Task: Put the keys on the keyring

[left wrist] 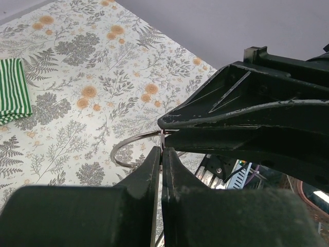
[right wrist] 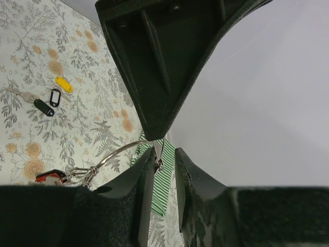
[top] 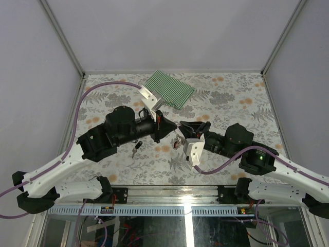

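- Left end effector (left wrist: 160,154): clenched on keyring (left wrist: 119,145) wire; right end effector (right wrist: 165,154): seemingly parted around same loop.
- Keys (right wrist: 43,107): loose on desk (top: 231,98), 8 o'clock from the pinch.
- Risk: thin wire slipping free under one-sided grip.

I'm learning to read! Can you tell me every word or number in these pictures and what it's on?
No text can be read here.
Yellow tag, black tag, red tag: no writing that I can make out.
Small orange patch on the front rail: maybe a label, too small to read.
Striped cloth: only stripes.
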Controlling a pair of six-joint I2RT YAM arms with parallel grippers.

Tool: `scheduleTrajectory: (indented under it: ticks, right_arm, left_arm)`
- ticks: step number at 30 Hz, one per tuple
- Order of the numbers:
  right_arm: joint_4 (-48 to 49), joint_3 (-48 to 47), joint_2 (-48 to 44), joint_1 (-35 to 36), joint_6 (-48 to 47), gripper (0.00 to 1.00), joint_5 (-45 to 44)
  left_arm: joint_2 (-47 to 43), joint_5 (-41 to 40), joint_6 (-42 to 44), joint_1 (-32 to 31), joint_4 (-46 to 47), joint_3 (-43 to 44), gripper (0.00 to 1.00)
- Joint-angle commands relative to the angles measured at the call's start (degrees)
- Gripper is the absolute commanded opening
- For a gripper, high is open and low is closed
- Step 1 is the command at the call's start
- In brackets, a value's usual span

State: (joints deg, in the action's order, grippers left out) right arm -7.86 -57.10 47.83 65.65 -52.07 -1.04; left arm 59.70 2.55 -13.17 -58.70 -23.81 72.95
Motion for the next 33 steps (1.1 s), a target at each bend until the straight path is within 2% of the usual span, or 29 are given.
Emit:
scheduleTrajectory:
  ticks: [1,20,27,33]
  right_arm:
    - [4.83,-0.21,-1.08,0.38,-0.57,0.28,-1.93]
    - [3.22,0.19,0.44,0.37,-0.4,0.36,-1.63]
    - [3.36,0.52,0.91,0.36,-1.31,0.34,-2.45]
    - [3.71,0.76,1.03,0.36,-1.92,0.27,-3.2]
  left_arm:
    - [-0.32,0.72,0.78,0.52,1.88,1.65,0.0]
    - [-0.48,1.53,0.11,1.04,1.93,1.92,0.0]
    - [-0.34,1.87,0.07,1.27,1.93,2.11,0.0]
    - [-0.23,2.12,0.07,1.31,1.84,2.19,0.0]
